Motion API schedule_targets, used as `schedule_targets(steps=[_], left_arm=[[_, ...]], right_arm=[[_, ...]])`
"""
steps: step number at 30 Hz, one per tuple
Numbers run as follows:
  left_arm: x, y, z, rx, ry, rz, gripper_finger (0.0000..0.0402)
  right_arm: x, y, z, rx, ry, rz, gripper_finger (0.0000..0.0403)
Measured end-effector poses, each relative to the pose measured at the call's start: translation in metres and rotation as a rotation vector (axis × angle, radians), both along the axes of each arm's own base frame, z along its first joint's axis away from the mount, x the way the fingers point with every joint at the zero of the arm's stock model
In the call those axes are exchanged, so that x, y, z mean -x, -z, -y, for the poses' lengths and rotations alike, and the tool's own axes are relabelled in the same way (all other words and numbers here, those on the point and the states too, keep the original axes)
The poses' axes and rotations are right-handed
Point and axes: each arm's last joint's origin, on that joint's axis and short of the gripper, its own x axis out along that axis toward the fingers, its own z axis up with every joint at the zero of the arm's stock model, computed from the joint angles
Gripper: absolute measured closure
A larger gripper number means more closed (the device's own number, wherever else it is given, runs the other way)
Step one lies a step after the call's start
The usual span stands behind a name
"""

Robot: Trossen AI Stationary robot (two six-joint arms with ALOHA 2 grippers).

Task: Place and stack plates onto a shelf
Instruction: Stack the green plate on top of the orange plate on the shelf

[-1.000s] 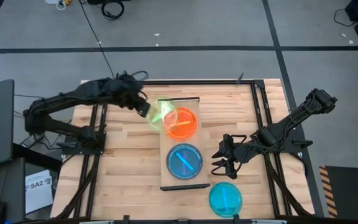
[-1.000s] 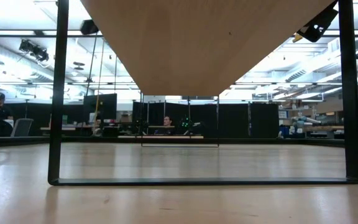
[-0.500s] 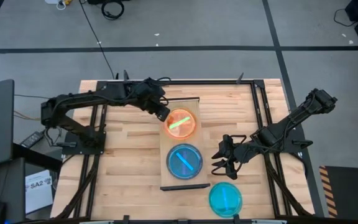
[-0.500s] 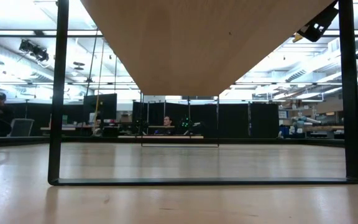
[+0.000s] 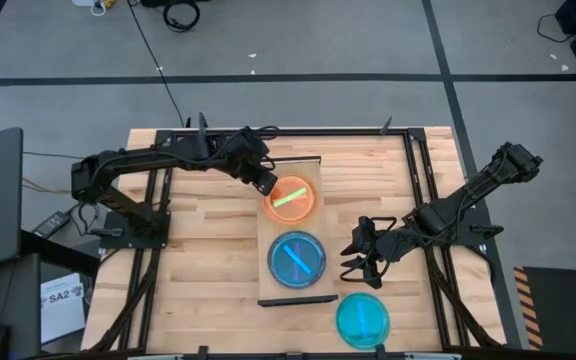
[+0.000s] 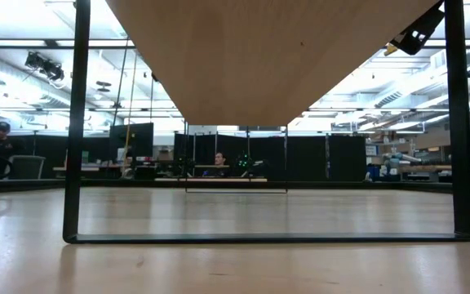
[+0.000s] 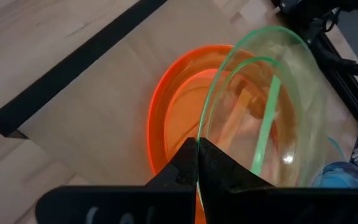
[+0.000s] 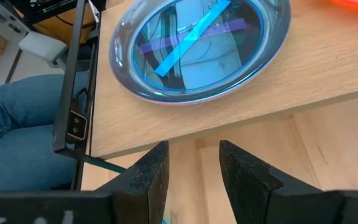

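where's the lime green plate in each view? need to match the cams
High view: the translucent lime green plastic plate shows its face, with a green strip on it, over the orange plastic plate, at the left gripper.
Low view: not in it; only the underside of the light-wood shelf shows.
Left wrist view: tilted plate, held in shut jaws above the orange plate.
Right wrist view: not in it.
Shared landmark: the orange plate on the shelf.

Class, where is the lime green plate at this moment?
The left gripper holds the lime green plate tilted over the orange plate at the far end of the shelf, seen in the high view.
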Motion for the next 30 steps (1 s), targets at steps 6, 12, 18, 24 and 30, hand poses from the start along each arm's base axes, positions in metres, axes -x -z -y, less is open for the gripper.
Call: schedule_targets(steps=[6, 12, 18, 24, 30], left_arm=[[0.0005, 0.0001, -0.0014, -0.003, -0.008, -0.002, 0.0395], [0.0006, 0.0001, -0.002, -0.025, -0.018, -0.008, 0.0392], [0.0007, 0.0001, -0.0026, -0.071, 0.006, -0.017, 0.0376], [0.0007, 0.0001, -0.0026, -0.071, 0.007, -0.017, 0.0367], [0.0007, 0.0001, -0.0025, -0.07, 0.007, -0.017, 0.0349]], right_arm=[[0.0, 0.0, 0.0, 0.004, -0.003, 0.001, 0.0256], [0.0, -0.0001, 0.0, 0.004, -0.004, 0.001, 0.0256], [0.0, -0.0001, 0.0, 0.005, -0.004, 0.002, 0.0256], [-0.0001, -0.0001, 0.0, 0.005, -0.005, 0.002, 0.0256], [-0.0001, -0.0001, 0.0, 0.005, -0.005, 0.002, 0.0256]])
